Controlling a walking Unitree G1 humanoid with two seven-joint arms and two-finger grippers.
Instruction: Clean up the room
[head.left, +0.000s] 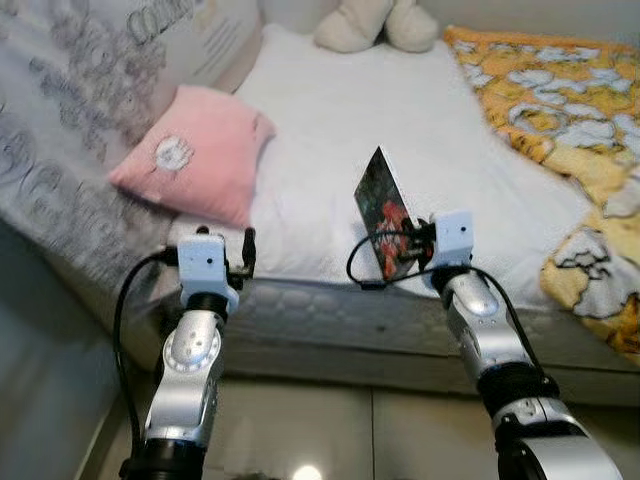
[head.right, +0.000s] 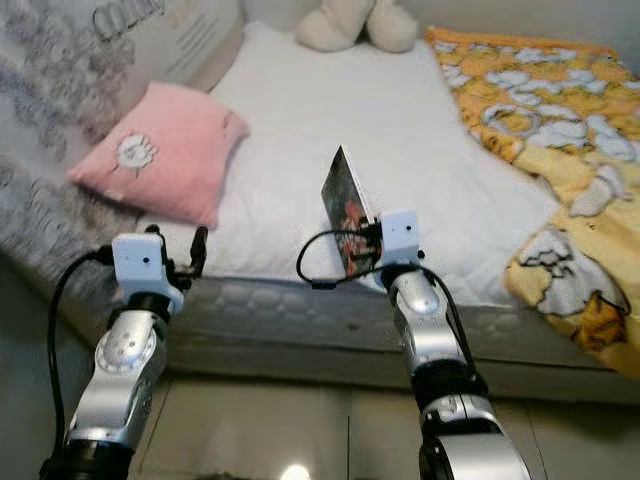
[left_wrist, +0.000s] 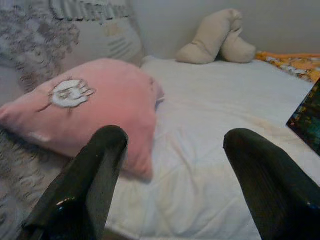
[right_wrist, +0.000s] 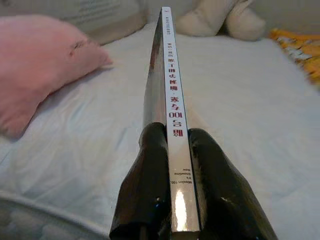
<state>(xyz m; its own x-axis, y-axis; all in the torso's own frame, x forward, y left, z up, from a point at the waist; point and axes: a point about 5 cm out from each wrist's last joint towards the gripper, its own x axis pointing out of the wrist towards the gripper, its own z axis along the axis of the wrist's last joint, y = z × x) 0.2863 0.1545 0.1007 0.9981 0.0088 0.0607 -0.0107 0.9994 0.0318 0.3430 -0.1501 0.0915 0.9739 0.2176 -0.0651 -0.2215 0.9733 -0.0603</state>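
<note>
My right gripper (head.left: 408, 247) is shut on a thin book (head.left: 381, 208) with a dark, colourful cover, held upright on edge above the near side of the white bed (head.left: 350, 130). In the right wrist view the book's white spine (right_wrist: 172, 110) runs between the two black fingers (right_wrist: 150, 180). My left gripper (head.left: 248, 250) hovers open at the bed's near edge, just below a pink pillow (head.left: 195, 150). The left wrist view looks past its spread fingers (left_wrist: 90, 175) at the pink pillow (left_wrist: 95, 105).
A beige plush toy (head.left: 375, 22) lies at the head of the bed. An orange patterned blanket (head.left: 560, 120) covers the right side. A large grey printed cushion (head.left: 70, 110) leans at the left. Pale tiled floor (head.left: 330, 430) lies below the mattress edge.
</note>
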